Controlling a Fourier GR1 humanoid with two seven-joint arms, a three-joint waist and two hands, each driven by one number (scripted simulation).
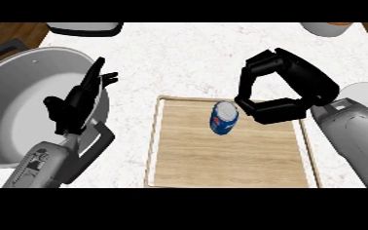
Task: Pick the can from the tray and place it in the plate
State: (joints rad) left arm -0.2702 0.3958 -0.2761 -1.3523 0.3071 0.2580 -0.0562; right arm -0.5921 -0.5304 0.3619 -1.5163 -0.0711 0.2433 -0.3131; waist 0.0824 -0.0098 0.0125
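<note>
Since the can (224, 118) is standing upright near the far edge of the wooden tray (230, 163), this looks like the reach-and-grab part, nothing lifted yet imo. The right hand (287, 90) is just to the can's right, fingers and thumb curled into a nearly closed ring, tips meeting beside the can. The lowest tip is right up against the can's side and I honestly can't tell if it's touching. Nothing is wrapped round it though. To do this well I'd open that hand and slide it sideways until the can sits deep in the gap, thumb one side, fingers the other, around mid-body rather than the top rim, and only then close. Leading with a fingertip could tip it, it's a tall narrow thing on smooth wood. The plate (28, 92) is the round white one off to the right on the marble counter (179, 63), partly behind the right forearm. The left hand (75, 108) sits over the pot's right rim, fingers straight and slightly fanned, holding nothing, and won't crowd the drop.
</note>
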